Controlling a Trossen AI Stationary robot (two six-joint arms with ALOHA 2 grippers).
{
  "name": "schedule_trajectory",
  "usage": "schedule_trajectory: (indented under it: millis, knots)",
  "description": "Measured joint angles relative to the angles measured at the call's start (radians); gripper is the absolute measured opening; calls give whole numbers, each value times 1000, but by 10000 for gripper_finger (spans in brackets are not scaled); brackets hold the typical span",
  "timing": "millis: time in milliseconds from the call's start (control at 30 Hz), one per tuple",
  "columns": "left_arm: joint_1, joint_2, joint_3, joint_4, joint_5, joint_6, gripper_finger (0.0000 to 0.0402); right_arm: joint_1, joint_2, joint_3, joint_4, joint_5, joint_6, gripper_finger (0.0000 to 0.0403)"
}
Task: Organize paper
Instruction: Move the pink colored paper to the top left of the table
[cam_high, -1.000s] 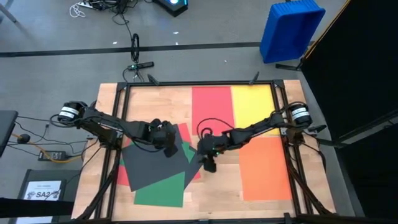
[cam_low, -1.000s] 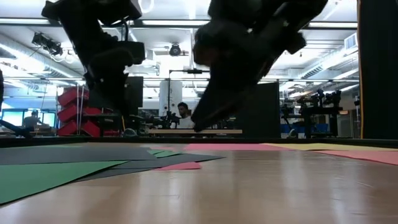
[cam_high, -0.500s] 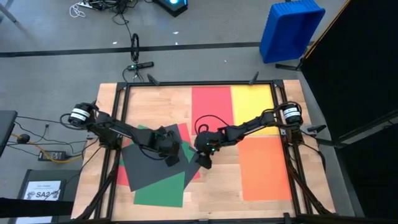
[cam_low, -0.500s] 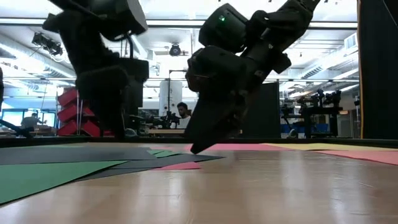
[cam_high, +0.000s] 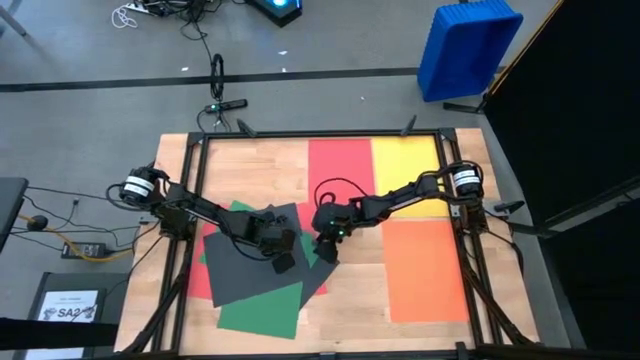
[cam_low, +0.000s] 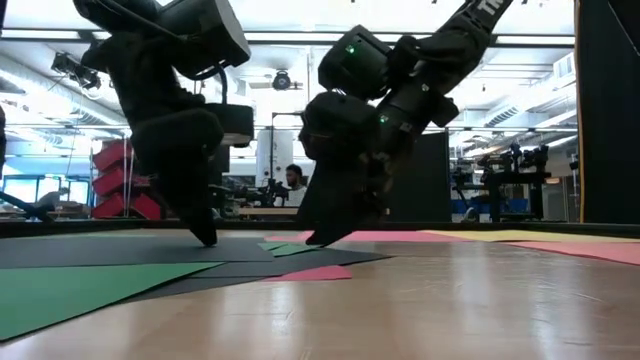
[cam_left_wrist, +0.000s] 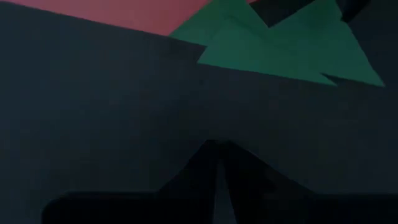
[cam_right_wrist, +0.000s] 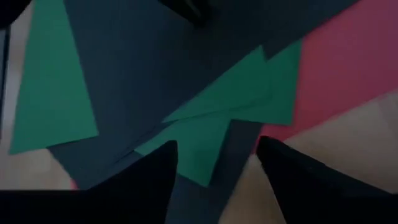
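Note:
A loose pile of paper lies at the table's left: a dark grey sheet (cam_high: 245, 275) on top, green sheets (cam_high: 260, 312) and a red one (cam_high: 197, 285) fanned out under it. Single red (cam_high: 340, 165), yellow (cam_high: 405, 165) and orange (cam_high: 425, 270) sheets lie flat to the right. My left gripper (cam_high: 283, 262) is shut, its tip down on the dark grey sheet near its right edge. My right gripper (cam_high: 326, 252) stands open and low at the pile's right edge, its fingers on either side of a dark strip and a green corner (cam_right_wrist: 211, 134). My left gripper presses its shut fingertips (cam_left_wrist: 217, 177) down on the dark grey top sheet (cam_left_wrist: 93, 112), near that sheet's right edge. It comes from above, slanting from the table's left. The sheet lies flat on the pile. My right gripper's fingertips (cam_low: 315, 238) are at paper height; whether they touch the sheets cannot be told.
Bare wood shows at the table's far left (cam_high: 250, 170) and near middle (cam_high: 345, 300). Dark frame rails (cam_high: 190, 200) run along the table's sides. A blue bin (cam_high: 465, 45) and a small white printed sheet (cam_high: 70, 305) are off the table.
My left gripper has sunk and gone toward the table's near edge, its shut tip coming down on the dark grey sheet. My right gripper has sunk toward the pile's right edge, moved a little toward the far edge and rolled. The pile's sheets have slid a little toward the right edge.

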Motion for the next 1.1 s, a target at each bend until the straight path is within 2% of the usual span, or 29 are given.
schedule_trajectory:
  millis: [300, 833, 1100]
  knots:
    - [-1, 5, 0, -7, -4, -23, 16, 11, 11, 2, 11, -22, 29, 230]
    - [-1, 5, 0, -17, -7, -26, 16, 31, 17, -3, 86, -168, 85, 221]
    - [-1, 5, 0, -24, -7, -26, 16, 31, 17, -3, 142, -193, 86, 225]
